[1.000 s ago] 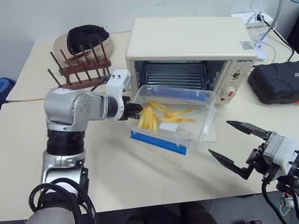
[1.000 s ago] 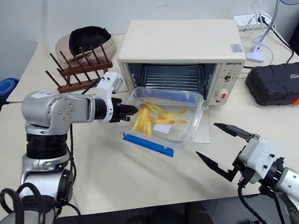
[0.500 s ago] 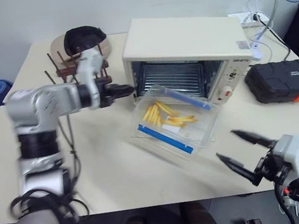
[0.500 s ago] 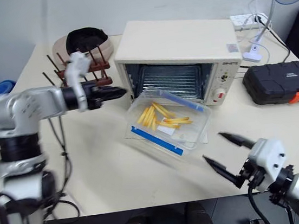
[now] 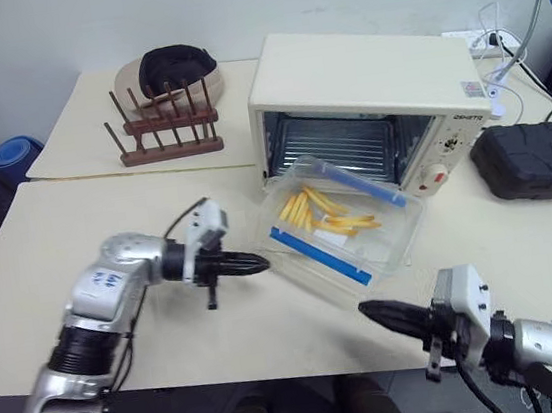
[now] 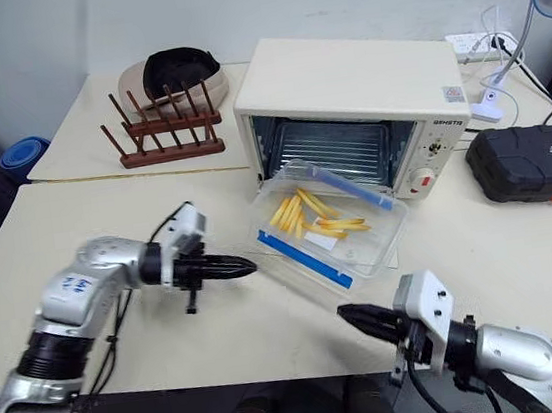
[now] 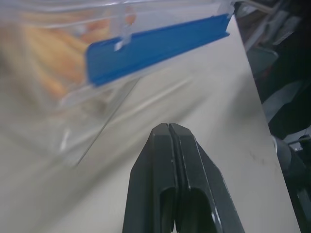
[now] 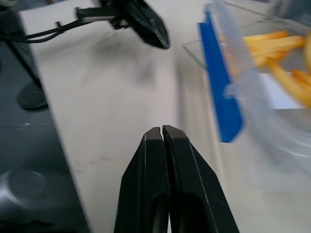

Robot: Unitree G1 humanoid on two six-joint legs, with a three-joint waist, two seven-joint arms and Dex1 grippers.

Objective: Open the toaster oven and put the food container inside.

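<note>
Food container [image 5: 344,227] rests on open toaster oven [image 5: 373,94] door.

Even, soft overhead light covers my head views, and the cream counter [image 5: 104,202] reads bright without hot spots. Shadows are faint: a pale smudge lies on the counter under my left hand [image 5: 259,262], and the open toaster oven [image 5: 369,104] is dim inside, its rack catching a dull sheen. The far left corner falls off into darkness. Both head views are sharp across the scene, with slight bowing toward the edges. In my left wrist view the food container [image 7: 73,58] is smeared and out of focus while the black fingers [image 7: 182,184] stay crisp. My right wrist view blurs the container's blue strip and fries, and the counter surface looks streaked.
</note>
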